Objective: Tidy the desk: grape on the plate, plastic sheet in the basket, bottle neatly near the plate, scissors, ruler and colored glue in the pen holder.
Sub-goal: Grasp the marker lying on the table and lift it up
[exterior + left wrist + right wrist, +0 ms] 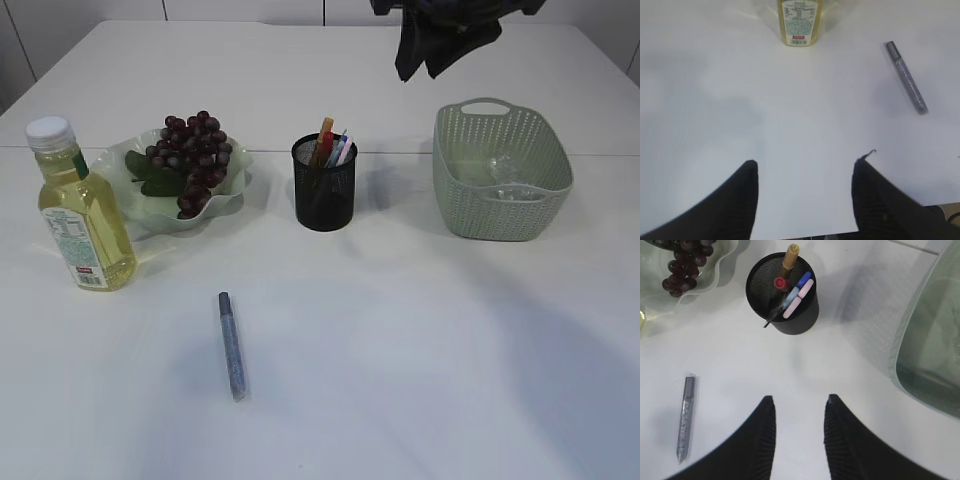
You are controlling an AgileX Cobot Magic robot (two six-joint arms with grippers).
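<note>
The grape (192,160) lies on the pale green plate (235,195) at the back left. A bottle (80,215) of yellow liquid stands upright just left of the plate, also seen in the left wrist view (799,22). A grey glitter glue pen (232,345) lies flat on the table in front. The black mesh pen holder (325,185) holds a tan stick that looks like the ruler (789,257) and blue-pink handles that look like scissors (797,295). Clear plastic sheet (505,180) lies in the basket (470,215). My left gripper (805,162) is open over bare table, and the right gripper (799,399) hangs open and empty above the table.
The glue pen (906,77) lies to the right of and beyond my left fingers. In the right wrist view it (686,417) lies to the left, with the pen holder (785,295) ahead and the basket (935,340) at the right edge. White table all round.
</note>
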